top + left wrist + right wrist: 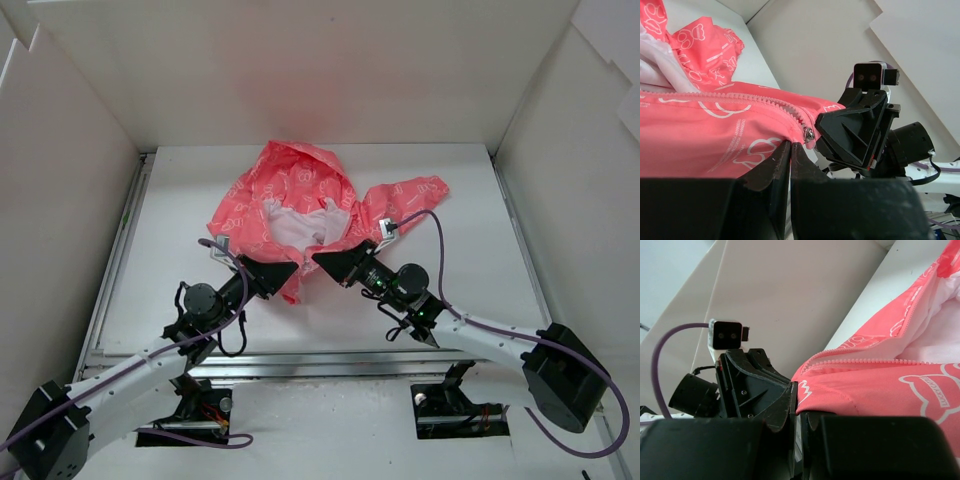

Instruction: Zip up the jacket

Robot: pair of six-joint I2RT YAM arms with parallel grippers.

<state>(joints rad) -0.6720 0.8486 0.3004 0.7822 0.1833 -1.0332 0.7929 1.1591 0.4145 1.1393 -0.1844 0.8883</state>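
The left gripper (791,150) and right gripper (801,412) are each clamping the jacket (290,195) by its hem, bunched just ahead of them; thin fabric is risking slipping free under tension, misaligning the zipper slider (809,134)

I see the jacket (285,190) coral-pink with white printed outlines, its lining (300,228) white, zip teeth (740,97) pink, slider (809,135) silver. Left gripper (293,266) and right gripper (318,259) look black, the cable (440,250) purple, the table (180,230) white.
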